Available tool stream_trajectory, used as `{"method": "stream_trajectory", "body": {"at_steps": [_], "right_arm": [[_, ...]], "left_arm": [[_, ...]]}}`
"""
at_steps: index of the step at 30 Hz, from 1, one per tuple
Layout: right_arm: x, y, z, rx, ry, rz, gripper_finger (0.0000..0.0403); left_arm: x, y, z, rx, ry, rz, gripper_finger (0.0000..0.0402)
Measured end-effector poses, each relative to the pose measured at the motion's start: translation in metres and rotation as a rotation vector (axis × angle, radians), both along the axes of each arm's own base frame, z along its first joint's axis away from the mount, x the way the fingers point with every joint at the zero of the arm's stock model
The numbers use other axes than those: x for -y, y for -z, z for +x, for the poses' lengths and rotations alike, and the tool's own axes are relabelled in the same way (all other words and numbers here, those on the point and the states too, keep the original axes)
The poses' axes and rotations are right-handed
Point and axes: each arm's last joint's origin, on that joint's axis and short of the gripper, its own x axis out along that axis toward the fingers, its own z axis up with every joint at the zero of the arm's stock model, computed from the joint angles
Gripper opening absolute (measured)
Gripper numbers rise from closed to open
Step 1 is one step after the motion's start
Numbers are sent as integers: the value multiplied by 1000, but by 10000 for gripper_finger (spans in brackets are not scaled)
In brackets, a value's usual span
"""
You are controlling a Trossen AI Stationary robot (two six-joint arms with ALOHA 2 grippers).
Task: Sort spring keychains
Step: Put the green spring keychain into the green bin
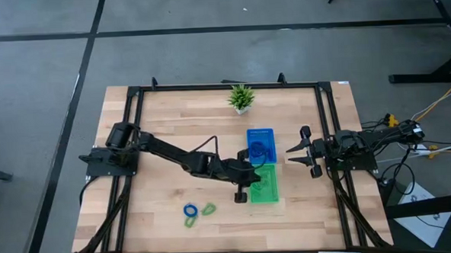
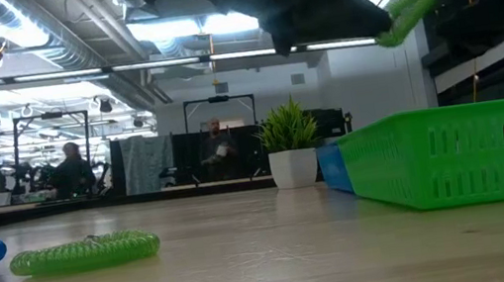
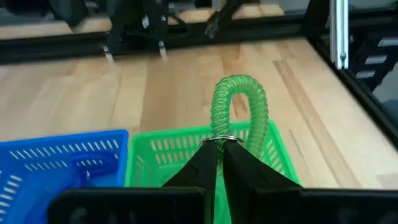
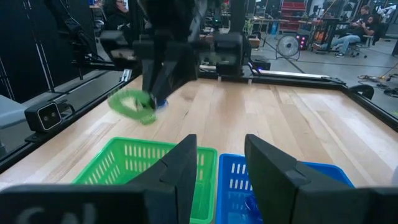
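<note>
Jaws of our left gripper (image 3: pixel 221 149) pinched on a green keychain (image 3: pixel 239 109), green tray (image 1: pixel 265 187) directly beneath; right gripper (image 1: pixel 294 155), at 3 o'clock, gapes empty.

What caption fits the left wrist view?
Left gripper shut on a green spring keychain, held above the green tray.

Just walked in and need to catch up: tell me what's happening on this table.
The robot is sorting spring keychains by colour. The left gripper is shut on a green keychain, holding it in the air above the green tray. The blue tray beside it already holds a blue keychain. One blue keychain and two green keychains lie on the table, not yet sorted. The right gripper waits open near the trays. A small potted plant stands at the table's far edge.
</note>
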Motion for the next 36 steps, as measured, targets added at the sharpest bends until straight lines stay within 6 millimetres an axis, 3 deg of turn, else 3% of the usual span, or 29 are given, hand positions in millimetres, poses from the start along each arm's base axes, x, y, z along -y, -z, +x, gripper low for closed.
{"method": "stream_trajectory", "body": {"at_steps": [7, 23, 29, 36], "right_arm": [[0, 0, 0, 0, 0, 0, 136], [0, 0, 0, 0, 0, 0, 136], [0, 0, 0, 0, 0, 0, 136], [0, 0, 0, 0, 0, 0, 136]], "left_arm": [[-4, 8, 2, -25, -9, 35, 34], [-5, 8, 2, -20, -59, 41, 137], [1, 6, -1, -25, -21, 32, 144], [14, -16, -17, -57, 80, 61, 133]]}}
